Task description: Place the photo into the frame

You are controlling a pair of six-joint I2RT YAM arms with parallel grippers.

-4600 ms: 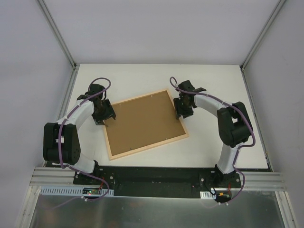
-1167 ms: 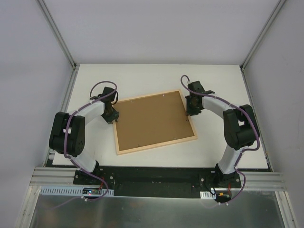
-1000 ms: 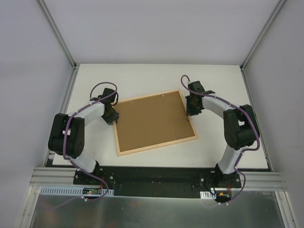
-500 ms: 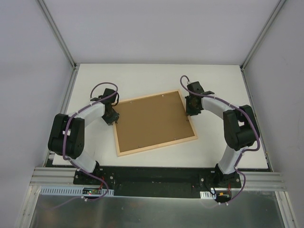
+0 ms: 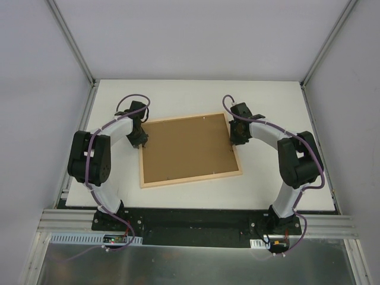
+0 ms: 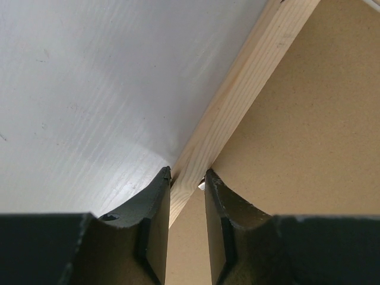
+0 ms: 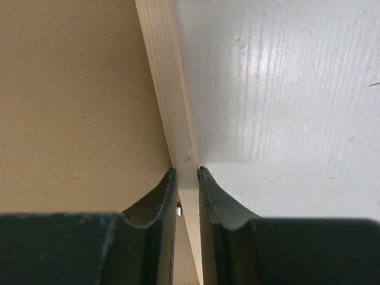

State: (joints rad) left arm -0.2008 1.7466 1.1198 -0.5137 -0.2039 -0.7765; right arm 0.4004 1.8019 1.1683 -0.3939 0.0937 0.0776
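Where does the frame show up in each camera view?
Top external: the frame lies at picture centre, backing side up.
Left wrist: the frame crosses diagonally from top right to bottom centre.
Right wrist: the frame runs from top centre down to bottom centre.
Shared landmark: the brown backing board inside the rim.

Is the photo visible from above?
No, the frame lies back up, showing only its brown backing board.

The white table (image 5: 267, 101) carries a light wooden frame (image 5: 191, 179) lying flat near its middle, with the brown backing board (image 5: 187, 148) uppermost, and the frame sits slightly askew to the table's edges, its far side nearer the back.
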